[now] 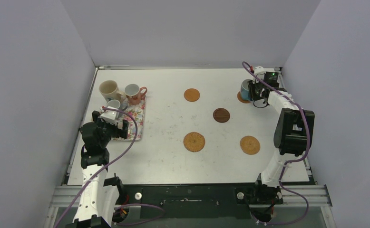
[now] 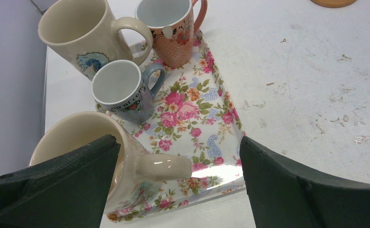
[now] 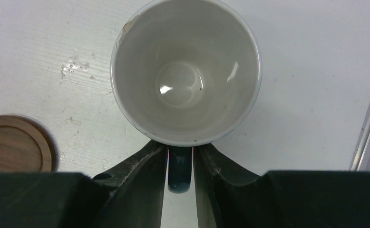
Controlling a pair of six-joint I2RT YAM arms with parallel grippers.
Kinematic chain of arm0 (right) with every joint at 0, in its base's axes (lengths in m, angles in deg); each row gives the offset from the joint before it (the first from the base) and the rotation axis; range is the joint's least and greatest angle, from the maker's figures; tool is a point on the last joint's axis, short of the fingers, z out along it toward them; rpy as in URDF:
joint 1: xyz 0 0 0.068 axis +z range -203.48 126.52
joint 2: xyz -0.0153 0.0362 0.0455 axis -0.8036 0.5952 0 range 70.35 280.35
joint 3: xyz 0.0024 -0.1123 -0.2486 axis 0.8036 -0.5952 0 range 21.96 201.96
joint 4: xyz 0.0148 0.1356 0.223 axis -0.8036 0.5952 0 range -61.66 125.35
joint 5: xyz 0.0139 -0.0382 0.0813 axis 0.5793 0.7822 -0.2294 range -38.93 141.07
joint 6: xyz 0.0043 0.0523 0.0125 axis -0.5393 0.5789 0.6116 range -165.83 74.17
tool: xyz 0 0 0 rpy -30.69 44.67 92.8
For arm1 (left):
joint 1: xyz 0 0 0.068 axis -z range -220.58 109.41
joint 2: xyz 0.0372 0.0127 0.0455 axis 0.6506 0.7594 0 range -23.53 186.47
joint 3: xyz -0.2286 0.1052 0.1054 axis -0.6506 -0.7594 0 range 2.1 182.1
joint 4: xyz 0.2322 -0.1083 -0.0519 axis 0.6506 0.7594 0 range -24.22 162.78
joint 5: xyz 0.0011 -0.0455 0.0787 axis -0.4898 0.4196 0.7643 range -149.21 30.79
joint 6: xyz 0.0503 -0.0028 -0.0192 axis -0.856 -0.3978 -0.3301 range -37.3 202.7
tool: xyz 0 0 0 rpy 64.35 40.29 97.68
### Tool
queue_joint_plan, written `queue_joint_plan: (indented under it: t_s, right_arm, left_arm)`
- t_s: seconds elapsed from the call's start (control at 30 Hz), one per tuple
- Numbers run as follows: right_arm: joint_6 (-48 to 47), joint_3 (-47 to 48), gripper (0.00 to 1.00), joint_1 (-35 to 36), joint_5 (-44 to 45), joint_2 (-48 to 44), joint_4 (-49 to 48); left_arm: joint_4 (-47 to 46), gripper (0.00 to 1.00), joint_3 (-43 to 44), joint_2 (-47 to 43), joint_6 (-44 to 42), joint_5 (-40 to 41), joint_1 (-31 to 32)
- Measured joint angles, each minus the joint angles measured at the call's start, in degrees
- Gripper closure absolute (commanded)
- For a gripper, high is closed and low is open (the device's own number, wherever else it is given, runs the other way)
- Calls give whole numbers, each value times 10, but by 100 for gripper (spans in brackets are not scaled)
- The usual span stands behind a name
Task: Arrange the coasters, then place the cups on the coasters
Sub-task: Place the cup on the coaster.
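Note:
The light blue cup stands at the far right on an orange-tan coaster. My right gripper is opening around its dark handle, with barely a sliver showing on each side. Three more orange-tan coasters and a dark brown coaster lie bare. On the floral tray stand a cream cup, a salmon-pink cup, a small grey cup and a second cream cup. My left gripper hangs open over that last cup's handle.
Grey walls enclose the table on the left, back and right. The tray sits close to the left edge. The right arm's elbow rises over the right side near one coaster.

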Motion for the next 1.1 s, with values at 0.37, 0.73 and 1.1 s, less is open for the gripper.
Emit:
queue_joint_plan:
  t_s: [0.37, 0.73, 1.1]
  right_arm:
    - [-10, 0, 42, 0, 0, 0, 1]
    - [-15, 4, 0, 0, 7, -33, 19]
    - [-25, 28, 0, 1, -3, -131, 68]
  left_arm:
    - [0, 3, 0, 0, 0, 0, 0]
    - [0, 3, 0, 0, 0, 0, 0]
    - [10, 3, 5, 0, -18, -5, 0]
